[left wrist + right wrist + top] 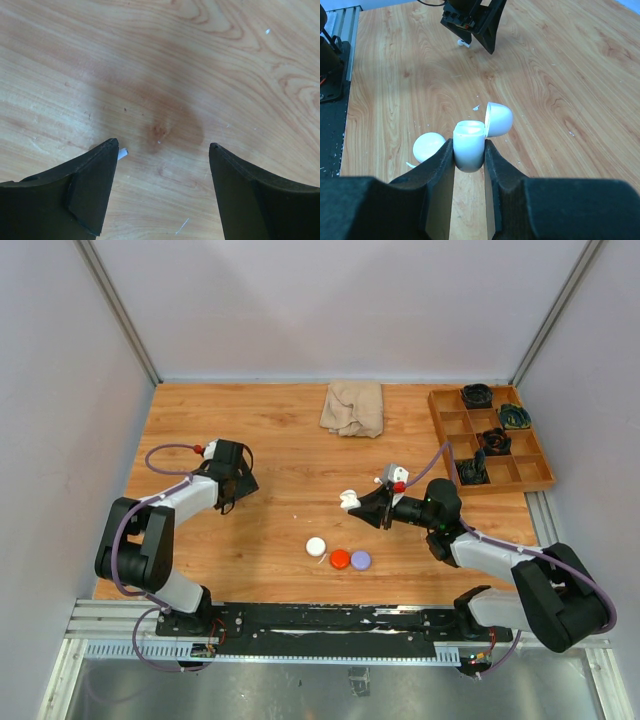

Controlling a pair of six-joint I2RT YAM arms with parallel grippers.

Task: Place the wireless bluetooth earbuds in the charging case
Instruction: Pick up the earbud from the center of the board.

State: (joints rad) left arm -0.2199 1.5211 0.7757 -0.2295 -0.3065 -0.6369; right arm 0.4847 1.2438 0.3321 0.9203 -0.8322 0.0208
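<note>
Wooden table inside plain white walls forms the work area. Judged from the layout, the step in hand is the pick-up of a white earbud by the left gripper, while the right gripper presents the charging case.

Left gripper: jaws wide apart, nothing between them, low over bare wood at the left of the table. The earbud lies on the wood just beside the tip of one finger and is mostly hidden by it; you cannot tell whether they touch. In the right wrist view it shows below that gripper, toward its near side. It is therefore off centre, not in the middle of the gap.

Right gripper: closed on the body of the charging case, held right of the table's centre with the lid hinged open. The case is well apart from the earbud, to its right.

Procedure:
1. Shift the left gripper toward the near side until the earbud sits midway between the fingers.
2. Descend until the tips almost meet the wood, then close slowly; so small a part is likely to skid or flip.
3. Hold the case steady with its mouth unobstructed.
4. Ignore the round pucks near the case; they are not earbuds.
</note>
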